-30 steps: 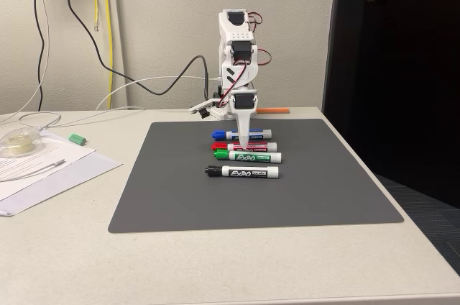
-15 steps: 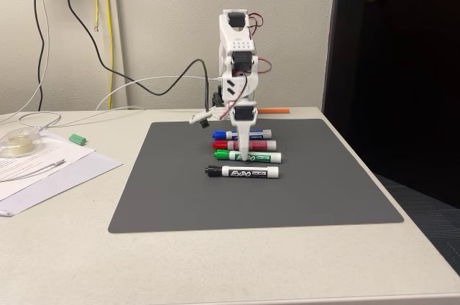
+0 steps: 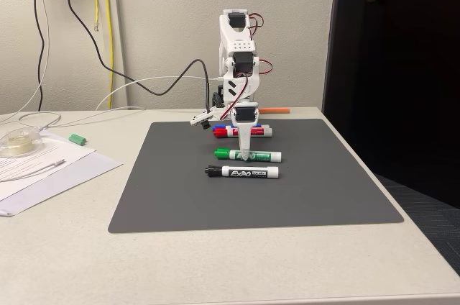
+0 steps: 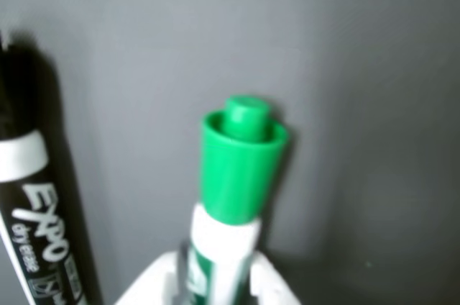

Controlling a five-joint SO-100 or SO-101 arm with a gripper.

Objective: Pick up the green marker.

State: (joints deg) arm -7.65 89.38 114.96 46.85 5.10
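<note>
where the claw [image 3: 245, 155] meets the mat [image 3: 180, 197], it touches the green marker [image 3: 248, 155]

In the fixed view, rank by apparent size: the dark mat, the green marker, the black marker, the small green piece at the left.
1. Dark mat.
2-3. Green marker and black marker: look alike; the gripper partly covers the green one.
4. Small green piece.

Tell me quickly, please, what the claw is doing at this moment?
Claw: down around the green marker, a finger on each side of the barrel; whether it is gripping cannot be told.
</note>
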